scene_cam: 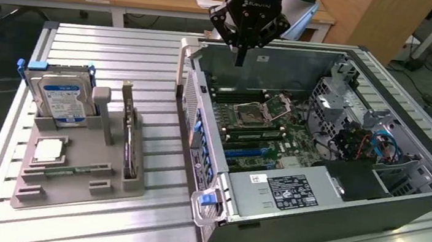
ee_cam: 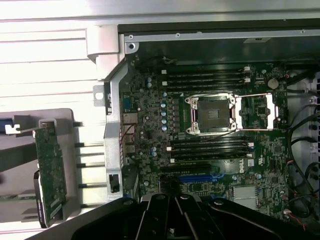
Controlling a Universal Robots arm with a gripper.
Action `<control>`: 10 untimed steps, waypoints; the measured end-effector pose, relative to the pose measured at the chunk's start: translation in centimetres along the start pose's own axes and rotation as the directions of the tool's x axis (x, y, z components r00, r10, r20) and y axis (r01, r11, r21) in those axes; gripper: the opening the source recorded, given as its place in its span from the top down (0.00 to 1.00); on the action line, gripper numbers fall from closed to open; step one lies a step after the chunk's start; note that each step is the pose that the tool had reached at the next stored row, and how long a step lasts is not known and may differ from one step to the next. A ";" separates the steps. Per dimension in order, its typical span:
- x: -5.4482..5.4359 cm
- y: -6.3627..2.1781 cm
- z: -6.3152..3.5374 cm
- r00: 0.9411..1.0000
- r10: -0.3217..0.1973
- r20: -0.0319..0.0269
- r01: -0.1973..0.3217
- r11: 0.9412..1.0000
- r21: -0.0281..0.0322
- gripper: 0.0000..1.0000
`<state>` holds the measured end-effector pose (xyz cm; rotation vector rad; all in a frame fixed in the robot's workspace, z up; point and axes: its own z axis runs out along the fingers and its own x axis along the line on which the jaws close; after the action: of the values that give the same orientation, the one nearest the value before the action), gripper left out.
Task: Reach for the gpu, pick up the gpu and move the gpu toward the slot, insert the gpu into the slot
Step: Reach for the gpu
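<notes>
exterior view: the gripper (scene_cam: 240, 57) hangs over the far rim of the open case (scene_cam: 404, 200), its fingers pressed together with nothing between them. the gpu (scene_cam: 127, 132) stands on edge in the grey rack (scene_cam: 75, 193) on the exterior view's left. it is well apart from the gripper, with the case wall between them. a hard drive (scene_cam: 58, 98) stands beside it. the blue slot (scene_cam: 245, 152) lies on the board inside the case.

wrist view: the gripper (ee_cam: 172, 217) is closed above the board. the cpu socket (ee_cam: 212, 114) and slot (ee_cam: 200, 177) show plainly from above. the gpu (ee_cam: 50, 167) shows its green back, outside the case, untouched.
</notes>
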<state>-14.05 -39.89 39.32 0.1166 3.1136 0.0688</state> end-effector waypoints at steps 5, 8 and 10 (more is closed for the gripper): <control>0.6 -0.04 -0.01 1.000 0.000 0.000 0.000 1.000 0.000 0.90; 1.0 -0.07 -0.03 1.000 0.000 0.000 0.000 1.000 0.000 0.90; 1.2 -0.09 -0.03 1.000 0.000 0.000 0.000 1.000 0.000 0.90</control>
<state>-15.27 -39.89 39.32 0.1166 3.1136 0.0688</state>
